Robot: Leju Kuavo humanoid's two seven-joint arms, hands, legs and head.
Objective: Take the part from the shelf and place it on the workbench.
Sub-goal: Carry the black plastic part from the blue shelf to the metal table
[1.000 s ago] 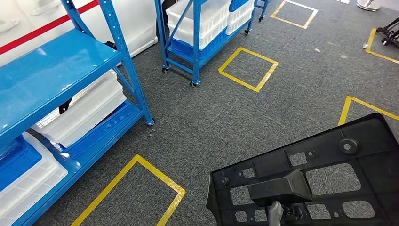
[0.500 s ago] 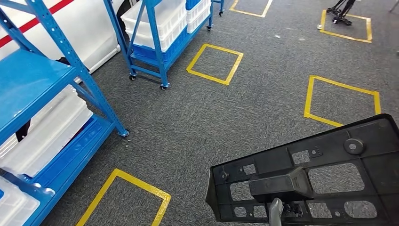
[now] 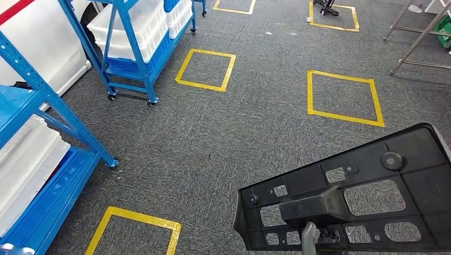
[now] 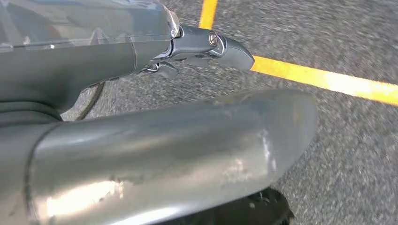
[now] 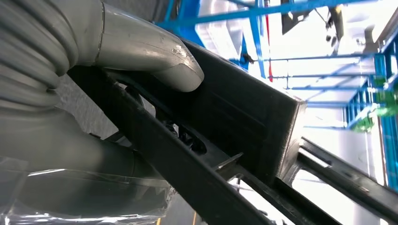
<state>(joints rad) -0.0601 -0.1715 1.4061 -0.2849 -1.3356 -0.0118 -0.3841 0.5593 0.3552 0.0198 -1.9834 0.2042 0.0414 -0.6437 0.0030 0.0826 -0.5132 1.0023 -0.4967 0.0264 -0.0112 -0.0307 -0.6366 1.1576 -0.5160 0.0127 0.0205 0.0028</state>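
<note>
At the far left of the head view a blue steel shelf [image 3: 50,114] holds a white crate [image 3: 26,164] on its lower deck; beyond it a wheeled blue rack [image 3: 130,64] carries more white bins [image 3: 135,26]; yellow tape squares [image 3: 205,69] mark the grey carpet [image 3: 213,138]. The left hand [image 4: 197,47] hangs over the carpet, fingers seemingly apart and empty, though the view is blurred. At lower right, the black perforated plastic part [image 3: 351,196] is carried above the floor; the right hand [image 5: 145,56] grips it, thumb pressed over its raised block.
</note>
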